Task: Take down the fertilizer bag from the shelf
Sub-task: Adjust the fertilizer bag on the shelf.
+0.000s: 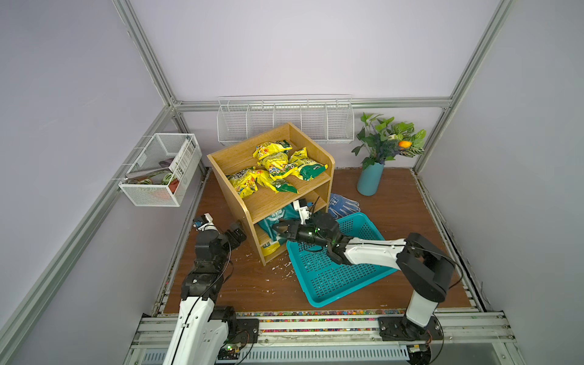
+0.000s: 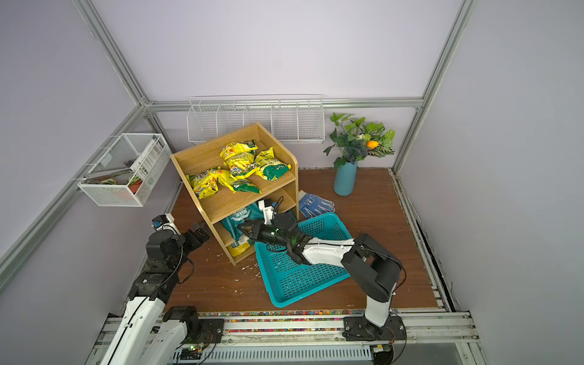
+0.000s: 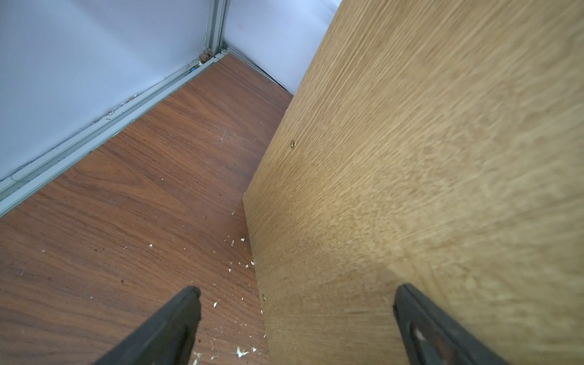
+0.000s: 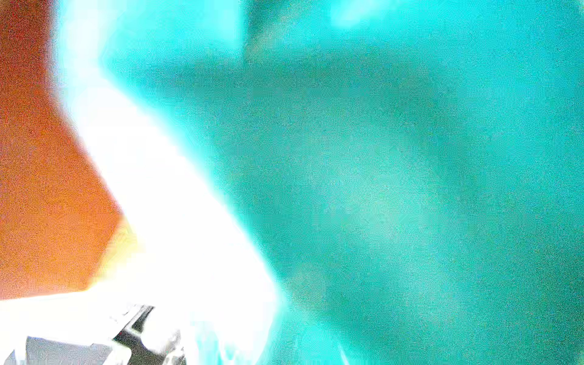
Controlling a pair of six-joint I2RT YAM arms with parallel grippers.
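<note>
The light oak shelf (image 1: 271, 202) (image 2: 240, 202) stands at the back left of the floor. A teal fertilizer bag (image 1: 267, 232) (image 2: 232, 226) sits in its middle compartment, with a yellow bag on the tier below. My right gripper (image 1: 277, 230) (image 2: 243, 229) reaches into that compartment, and its jaws are closed on the bag's front. The right wrist view is a teal blur of the bag (image 4: 379, 158). Several yellow bags (image 1: 275, 161) lie on the top tier. My left gripper (image 3: 297, 288) (image 1: 237, 235) is open and empty, at the shelf's outer side panel (image 3: 410, 158).
A teal perforated basket (image 1: 335, 278) lies on the floor under my right arm, beside the shelf. Blue gloves (image 1: 344, 205) and a blue vase of plants (image 1: 369, 178) are behind it. A white wire rack (image 1: 284, 123) and a mesh basket (image 1: 161, 170) hang on the walls. White crumbs (image 1: 281, 268) litter the floor.
</note>
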